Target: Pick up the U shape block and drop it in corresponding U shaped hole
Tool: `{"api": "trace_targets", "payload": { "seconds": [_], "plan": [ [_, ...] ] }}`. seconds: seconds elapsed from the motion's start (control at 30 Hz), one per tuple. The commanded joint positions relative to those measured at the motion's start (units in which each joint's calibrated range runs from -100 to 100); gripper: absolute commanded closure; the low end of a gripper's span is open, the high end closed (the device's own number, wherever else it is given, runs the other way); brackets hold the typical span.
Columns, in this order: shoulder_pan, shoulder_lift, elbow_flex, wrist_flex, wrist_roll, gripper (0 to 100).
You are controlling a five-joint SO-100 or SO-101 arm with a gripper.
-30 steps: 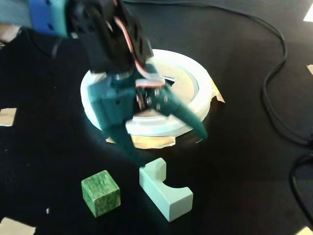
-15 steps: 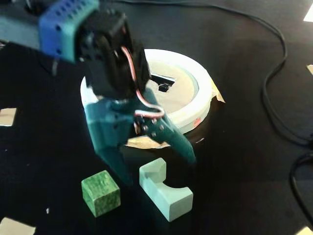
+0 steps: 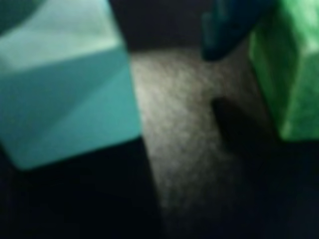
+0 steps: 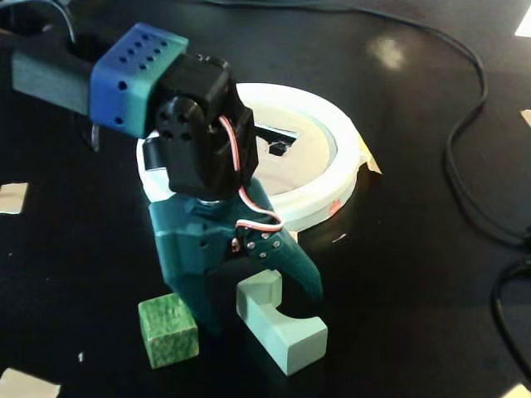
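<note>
The mint-green U shape block lies on the black table, its opening facing right in the fixed view. My dark teal gripper is open and lowered over it. One finger stands between the block and a green cube; the other finger is over the block's right side. In the wrist view the block fills the left, between the jaws of my gripper, with one finger at top right. The white round sorting lid with a dark cut-out hole sits behind the arm.
The green cube shows at the right edge of the wrist view, close beside the finger. Black cables run along the right of the table. Bits of pale tape lie at the left.
</note>
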Motion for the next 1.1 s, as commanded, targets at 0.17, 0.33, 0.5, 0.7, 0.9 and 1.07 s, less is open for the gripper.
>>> {"api": "trace_targets", "payload": {
  "seconds": [0.17, 0.33, 0.5, 0.7, 0.9, 1.07],
  "plan": [
    [0.8, -1.6, -5.0, 0.8, 1.5, 15],
    [0.8, -1.9, -5.0, 1.5, 1.5, 15],
    [0.8, -2.0, -5.0, 1.8, 1.5, 18],
    [0.8, -2.1, -5.1, 0.8, 1.4, 62],
    [0.8, -2.2, -5.2, 0.7, 1.4, 87],
    [0.8, -2.1, -8.7, 1.8, 1.4, 99]
  ]
}}
